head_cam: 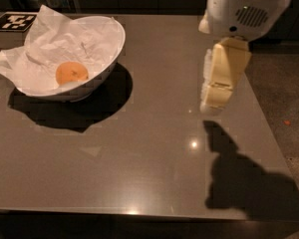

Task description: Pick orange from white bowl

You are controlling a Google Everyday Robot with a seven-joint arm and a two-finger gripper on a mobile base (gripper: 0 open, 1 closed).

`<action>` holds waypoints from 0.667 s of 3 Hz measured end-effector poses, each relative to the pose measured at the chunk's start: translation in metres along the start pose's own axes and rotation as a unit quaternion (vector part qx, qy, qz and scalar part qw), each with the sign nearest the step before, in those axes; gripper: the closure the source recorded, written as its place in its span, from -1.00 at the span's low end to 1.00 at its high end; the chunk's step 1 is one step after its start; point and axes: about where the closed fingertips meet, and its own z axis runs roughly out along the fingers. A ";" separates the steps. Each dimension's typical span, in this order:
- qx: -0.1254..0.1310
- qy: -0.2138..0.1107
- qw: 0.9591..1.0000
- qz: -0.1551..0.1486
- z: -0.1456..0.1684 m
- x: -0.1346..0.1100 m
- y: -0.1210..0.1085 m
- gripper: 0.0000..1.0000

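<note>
The orange [72,73] lies inside the white bowl [109,59] at the table's far left, resting on crumpled white paper [50,39] that sticks out past the rim. My gripper [217,91] hangs from the white arm [244,9] over the right part of the table, well to the right of the bowl and above the surface. It holds nothing.
The dark grey table [139,153] has its right edge near the arm, with speckled floor [284,93] beyond. A black-and-white marker tag [12,21] lies at the far left corner behind the bowl. The arm's shadow [239,183] falls at front right.
</note>
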 end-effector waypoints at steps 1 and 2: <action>0.012 -0.009 1.000 -0.002 -0.001 -0.006 -0.005 -1.00; 0.013 -0.030 0.999 -0.008 0.001 -0.033 -0.007 -1.00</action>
